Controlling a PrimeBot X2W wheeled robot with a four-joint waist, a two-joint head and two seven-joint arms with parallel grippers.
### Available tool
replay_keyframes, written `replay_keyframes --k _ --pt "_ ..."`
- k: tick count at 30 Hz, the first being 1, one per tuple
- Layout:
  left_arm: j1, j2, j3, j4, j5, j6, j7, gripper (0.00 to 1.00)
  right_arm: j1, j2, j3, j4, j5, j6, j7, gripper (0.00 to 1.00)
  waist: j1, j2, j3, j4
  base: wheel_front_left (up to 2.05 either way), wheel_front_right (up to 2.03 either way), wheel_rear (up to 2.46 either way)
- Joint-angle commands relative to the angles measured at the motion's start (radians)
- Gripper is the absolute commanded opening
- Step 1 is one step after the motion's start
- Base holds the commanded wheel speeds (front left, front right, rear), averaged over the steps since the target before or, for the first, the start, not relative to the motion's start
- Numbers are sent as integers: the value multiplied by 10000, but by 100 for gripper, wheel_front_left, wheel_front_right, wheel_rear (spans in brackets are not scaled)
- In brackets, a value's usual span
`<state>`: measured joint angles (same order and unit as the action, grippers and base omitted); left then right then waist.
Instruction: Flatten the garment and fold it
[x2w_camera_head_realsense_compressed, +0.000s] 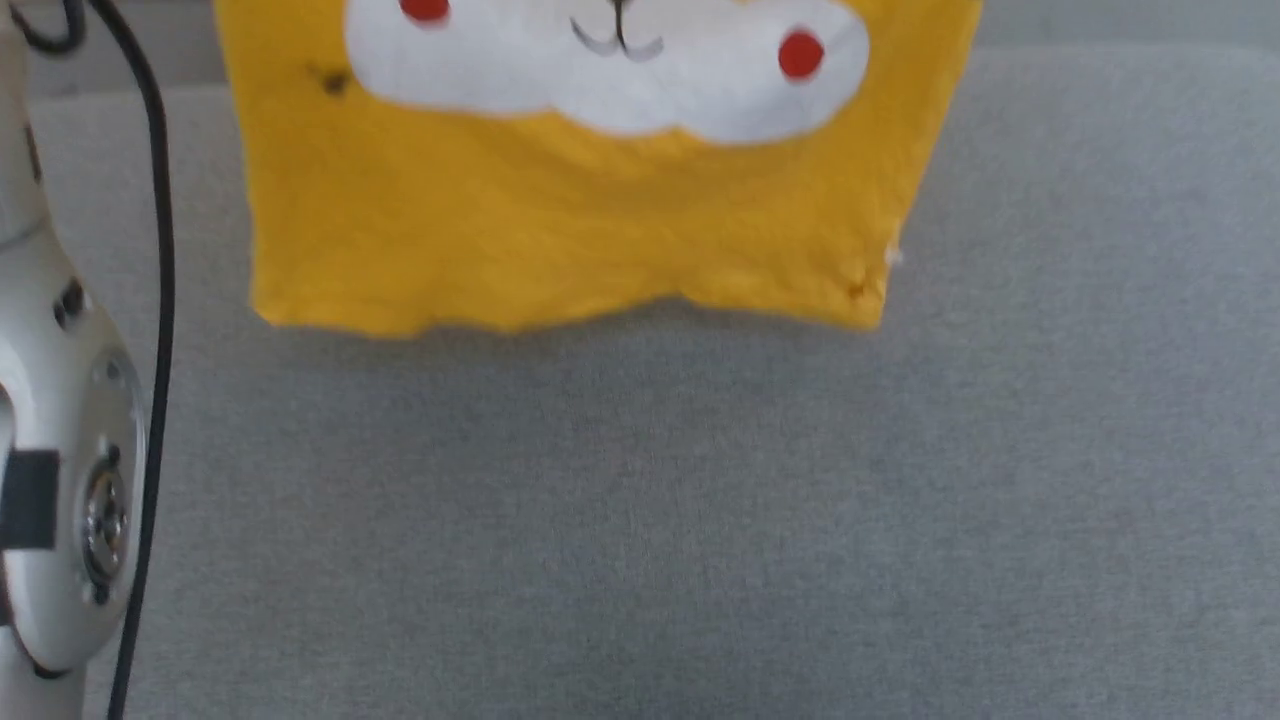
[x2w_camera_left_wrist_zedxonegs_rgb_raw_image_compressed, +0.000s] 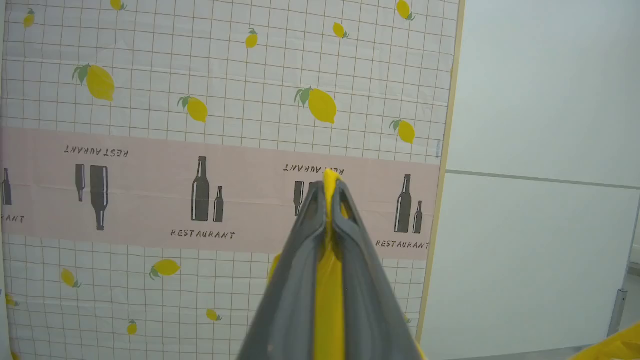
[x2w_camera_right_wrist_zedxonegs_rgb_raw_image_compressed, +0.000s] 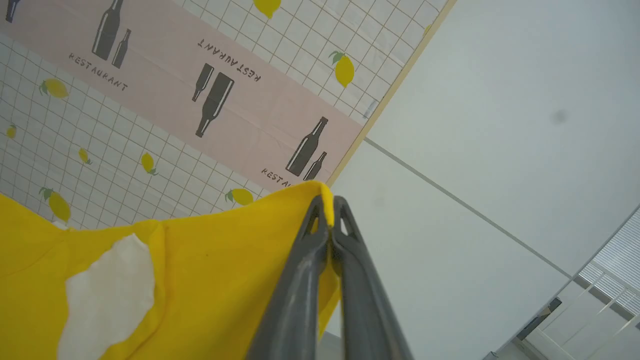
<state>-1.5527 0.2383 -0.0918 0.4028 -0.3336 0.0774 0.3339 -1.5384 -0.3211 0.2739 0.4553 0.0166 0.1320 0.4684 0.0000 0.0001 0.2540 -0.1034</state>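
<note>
Yellow shirt (x2w_camera_head_realsense_compressed: 560, 220) hangs clamped in left gripper (x2w_camera_left_wrist_zedxonegs_rgb_raw_image_compressed: 330, 187) and right gripper (x2w_camera_right_wrist_zedxonegs_rgb_raw_image_compressed: 328, 202); likely flattening, next lower evenly onto grey surface (x2w_camera_head_realsense_compressed: 700, 520).

One shirt, two grippers, one forearm, one grey surface.
The single yellow shirt (x2w_camera_head_realsense_compressed: 600, 220) showed two red dots (x2w_camera_head_realsense_compressed: 800, 54) and one white patch (x2w_camera_head_realsense_compressed: 560, 85). The left gripper (x2w_camera_left_wrist_zedxonegs_rgb_raw_image_compressed: 330, 187) and right gripper (x2w_camera_right_wrist_zedxonegs_rgb_raw_image_compressed: 327, 210) each had two fingers. One forearm (x2w_camera_head_realsense_compressed: 60, 450) stood beside one surface (x2w_camera_head_realsense_compressed: 700, 520).

- The garment (x2w_camera_head_realsense_compressed: 600, 220) hangs over the tabletop's (x2w_camera_head_realsense_compressed: 700, 520) far side, pinched in the left hand (x2w_camera_left_wrist_zedxonegs_rgb_raw_image_compressed: 330, 187) and the right hand (x2w_camera_right_wrist_zedxonegs_rgb_raw_image_compressed: 327, 207).
- A forearm (x2w_camera_head_realsense_compressed: 60, 450) stands at the tabletop's left edge.
- A wall sheet (x2w_camera_left_wrist_zedxonegs_rgb_raw_image_compressed: 200, 125) hangs behind both hands.
</note>
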Motion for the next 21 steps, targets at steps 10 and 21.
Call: replay_keyframes --k 10,21 --pt "-1911 -354 210 1155 -224 -325 -2147 0 -2144 39 305 1350 -1053 -13 -1726 0 0 -1 2505 267 0 0 0" --pt "-2039 242 205 2079 -185 -1071 -3797 0 -2771 -612 950 2138 -1392 -13 -2775 0 0 -1 3790 597 0 0 0"
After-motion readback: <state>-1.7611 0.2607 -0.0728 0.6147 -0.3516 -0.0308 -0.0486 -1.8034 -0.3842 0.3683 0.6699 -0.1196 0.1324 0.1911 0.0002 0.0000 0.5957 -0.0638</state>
